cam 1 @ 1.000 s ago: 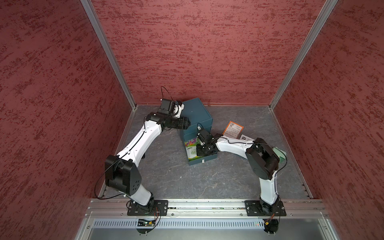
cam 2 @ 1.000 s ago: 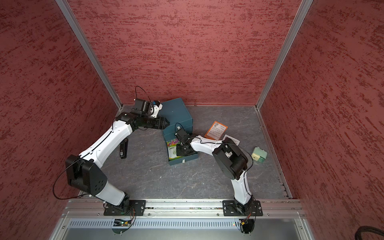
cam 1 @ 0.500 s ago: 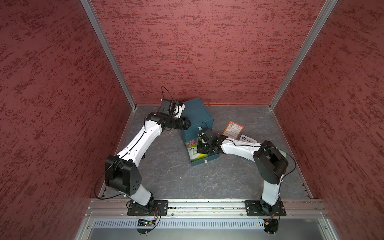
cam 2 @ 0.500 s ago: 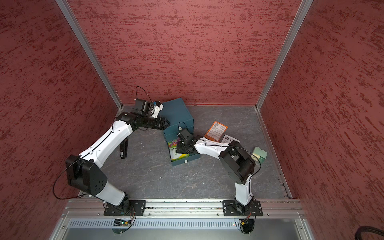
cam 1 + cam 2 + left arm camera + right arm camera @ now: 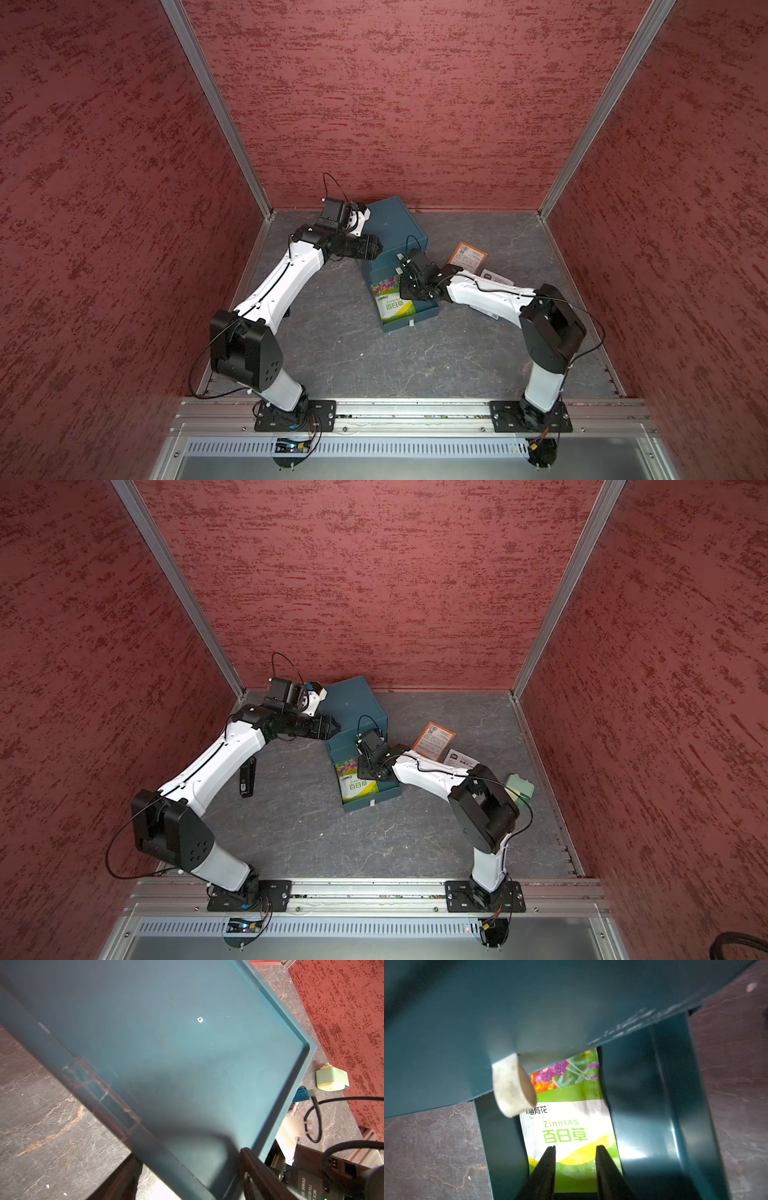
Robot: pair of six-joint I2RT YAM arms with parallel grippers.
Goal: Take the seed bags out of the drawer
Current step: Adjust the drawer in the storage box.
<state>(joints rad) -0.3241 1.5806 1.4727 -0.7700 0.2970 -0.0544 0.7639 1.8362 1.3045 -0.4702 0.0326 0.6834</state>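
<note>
Two of three look done: the orange seed bag with white printed panel (image 5: 468,255) and the white seed bag with black text (image 5: 494,277) lie on the grey table (image 5: 353,353) beside the teal box (image 5: 395,224), outside its pulled-out teal drawer (image 5: 415,323). The green seed bag with flower picture (image 5: 571,1126) lies flat in the drawer, not yet lifted; my right gripper (image 5: 575,1148) hangs just over it, jaws parted, nothing held. My left gripper (image 5: 376,248) straddles the box's edge, and I can't tell if it clamps.

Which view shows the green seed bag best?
Right wrist: the green seed bag shows large, lettering readable. Both top views show it small, partly hidden. Left wrist misses it.
</note>
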